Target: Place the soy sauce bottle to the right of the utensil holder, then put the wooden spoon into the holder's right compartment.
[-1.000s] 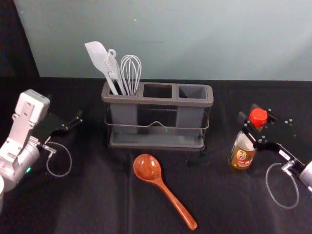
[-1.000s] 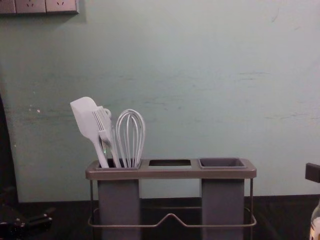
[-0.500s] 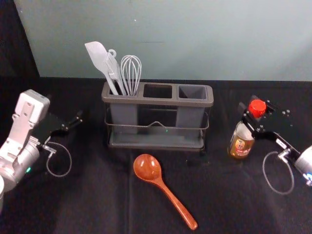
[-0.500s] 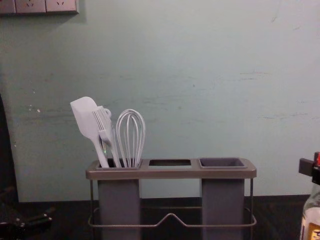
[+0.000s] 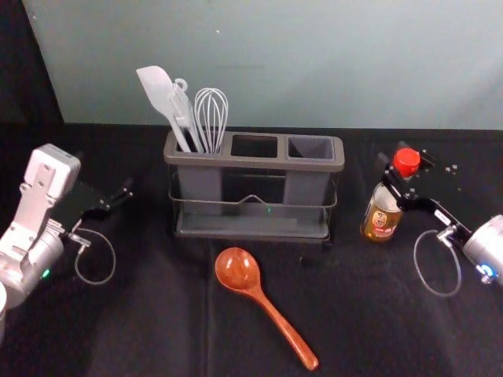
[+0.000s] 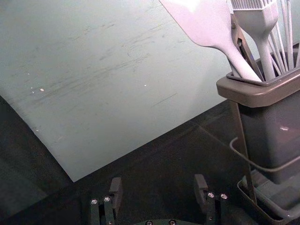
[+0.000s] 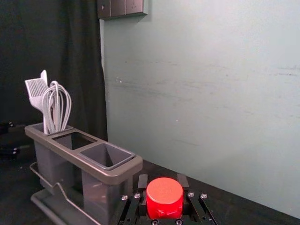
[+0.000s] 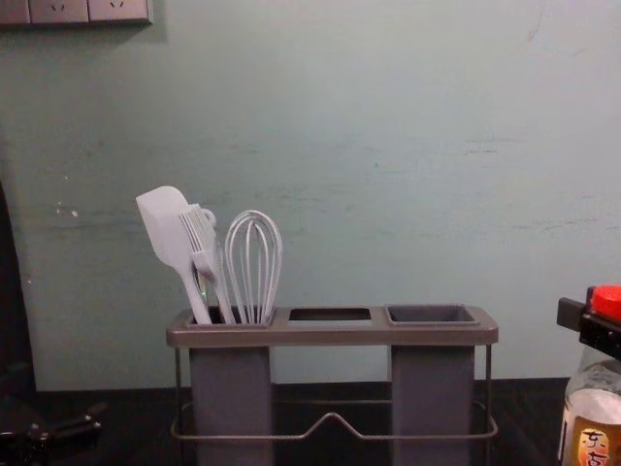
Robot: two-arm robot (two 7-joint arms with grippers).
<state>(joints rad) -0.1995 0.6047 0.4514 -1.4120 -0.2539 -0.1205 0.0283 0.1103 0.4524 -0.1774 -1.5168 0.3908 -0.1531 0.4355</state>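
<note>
Right claw (image 5: pixel 394 152) around bottle (image 5: pixel 382 216) — right of holder (image 5: pixel 255 163)

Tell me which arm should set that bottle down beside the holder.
Probably the right gripper: it holds the soy sauce bottle, right of the holder; the open left gripper is left of it.

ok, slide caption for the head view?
Right gripper grips the red-capped soy sauce bottle to the right of the utensil holder; wooden spoon lies in front of the holder.
</note>
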